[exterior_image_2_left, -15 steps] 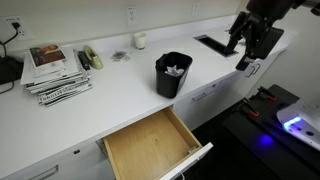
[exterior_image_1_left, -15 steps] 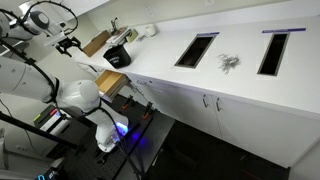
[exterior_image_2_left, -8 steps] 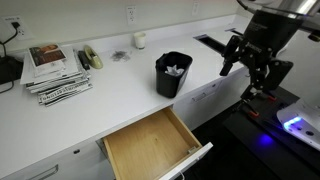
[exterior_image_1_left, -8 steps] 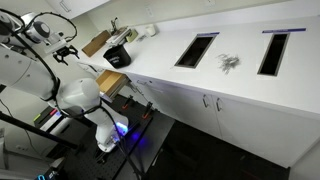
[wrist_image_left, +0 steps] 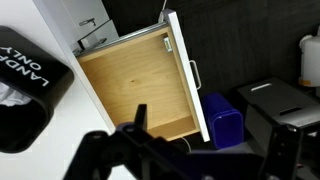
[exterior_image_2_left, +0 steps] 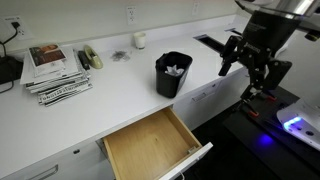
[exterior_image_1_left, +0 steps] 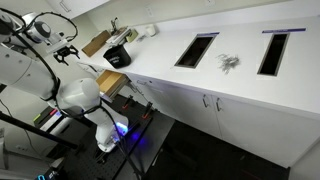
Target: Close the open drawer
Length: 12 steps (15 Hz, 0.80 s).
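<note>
The drawer is pulled out below the white counter, showing its tan wood inside (exterior_image_2_left: 148, 146) and white front (exterior_image_2_left: 197, 158). In the wrist view it lies ahead of the fingers, with its tan floor (wrist_image_left: 130, 85) and its white front with a metal handle (wrist_image_left: 186, 80). In an exterior view it shows as a tan strip under the counter edge (exterior_image_1_left: 112, 83). My gripper (exterior_image_2_left: 248, 70) hangs open and empty in front of the counter's edge, near the drawer and clear of the black bin (exterior_image_2_left: 173, 73). It also shows in the wrist view (wrist_image_left: 205, 155) and in an exterior view (exterior_image_1_left: 68, 45).
A black bin (wrist_image_left: 28, 95) stands on the counter above the drawer. Magazines (exterior_image_2_left: 55, 70), a stapler (exterior_image_2_left: 90, 57) and a cup (exterior_image_2_left: 140, 41) lie further along. A blue box (wrist_image_left: 222, 122) and black equipment (wrist_image_left: 275, 110) stand on the floor. A flat brown piece (exterior_image_1_left: 97, 42) lies on the counter.
My gripper came down and slightly toward the bin and drawer between one second and half a second ago. Since then nothing has visibly moved.
</note>
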Each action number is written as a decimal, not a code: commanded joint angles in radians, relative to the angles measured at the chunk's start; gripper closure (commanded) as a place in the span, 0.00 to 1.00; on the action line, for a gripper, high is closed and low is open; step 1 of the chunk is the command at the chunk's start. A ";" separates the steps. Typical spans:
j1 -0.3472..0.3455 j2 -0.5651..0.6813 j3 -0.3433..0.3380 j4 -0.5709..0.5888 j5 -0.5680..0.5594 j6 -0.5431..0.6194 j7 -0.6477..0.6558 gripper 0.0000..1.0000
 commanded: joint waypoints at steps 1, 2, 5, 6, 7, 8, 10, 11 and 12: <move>0.049 0.107 0.020 0.052 -0.040 0.017 -0.112 0.00; 0.061 0.134 0.029 0.061 -0.054 0.020 -0.142 0.00; 0.093 0.224 0.065 0.086 -0.132 0.018 -0.204 0.00; 0.103 0.255 0.075 0.094 -0.160 0.023 -0.228 0.00; 0.110 0.283 0.084 0.100 -0.188 0.031 -0.254 0.00; 0.116 0.309 0.092 0.107 -0.218 0.036 -0.282 0.00; 0.127 0.360 0.109 0.119 -0.285 0.050 -0.330 0.00; 0.132 0.381 0.115 0.122 -0.317 0.057 -0.359 0.00; 0.135 0.401 0.121 0.126 -0.350 0.066 -0.386 0.00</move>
